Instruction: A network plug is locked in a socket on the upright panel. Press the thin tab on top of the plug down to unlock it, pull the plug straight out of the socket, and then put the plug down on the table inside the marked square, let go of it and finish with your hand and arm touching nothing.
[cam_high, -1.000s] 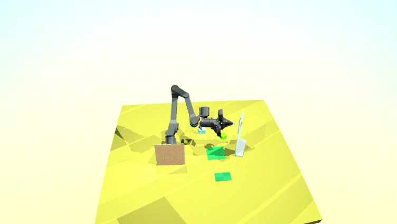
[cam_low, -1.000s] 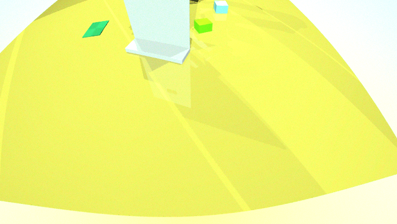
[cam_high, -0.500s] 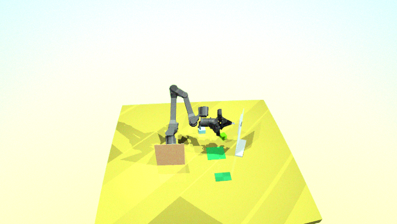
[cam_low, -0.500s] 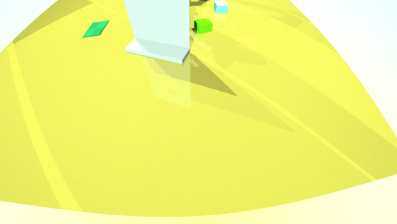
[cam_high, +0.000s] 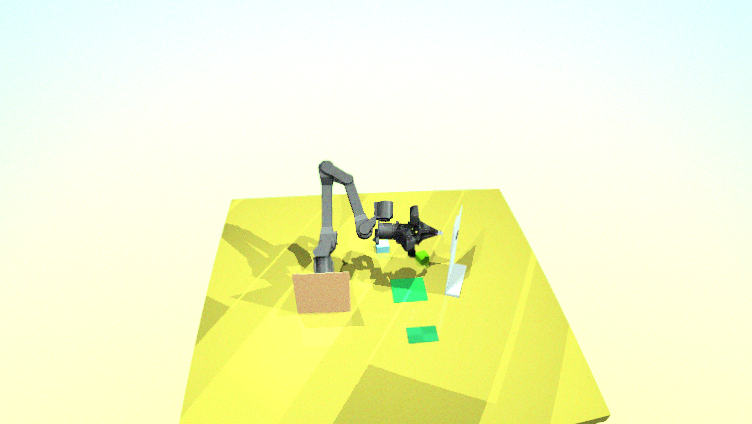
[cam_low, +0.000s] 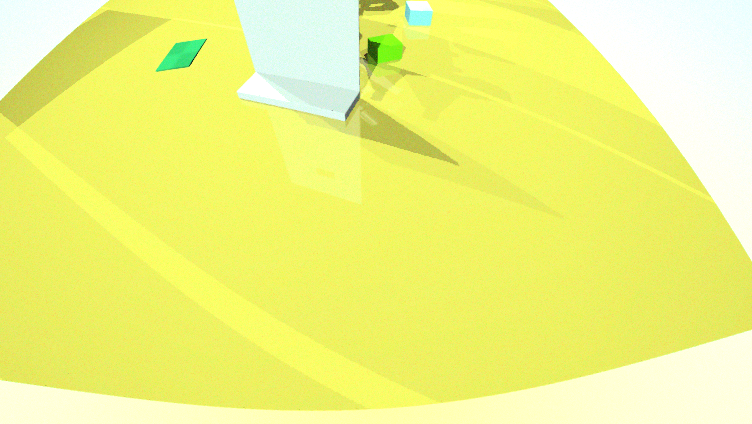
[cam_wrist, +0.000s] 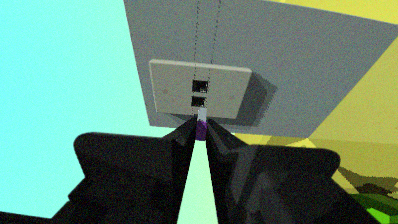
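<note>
My gripper (cam_high: 437, 232) (cam_wrist: 201, 123) is shut on the small plug (cam_high: 441, 232) (cam_wrist: 201, 131), which shows a pale tip and a purple body in the wrist view. The plug is out in front of the upright panel (cam_high: 453, 247) (cam_low: 310, 42) (cam_wrist: 300, 55), with a gap between them in the top view. The panel's socket plate (cam_wrist: 172, 82) shows two dark openings, the upper (cam_wrist: 200, 86) and the lower (cam_wrist: 198, 101). The tab is too small to make out. On the table lie a larger green square (cam_high: 409, 290) and a smaller green patch (cam_high: 422, 334) (cam_low: 181, 54).
A green block (cam_high: 422, 257) (cam_low: 386, 48) stands on the table below the gripper. A light blue block (cam_high: 382, 247) (cam_low: 419, 14) stands below the forearm. A tan board (cam_high: 322, 293) stands in front of the arm's base. The panel has a white foot (cam_high: 456, 280) (cam_low: 300, 97).
</note>
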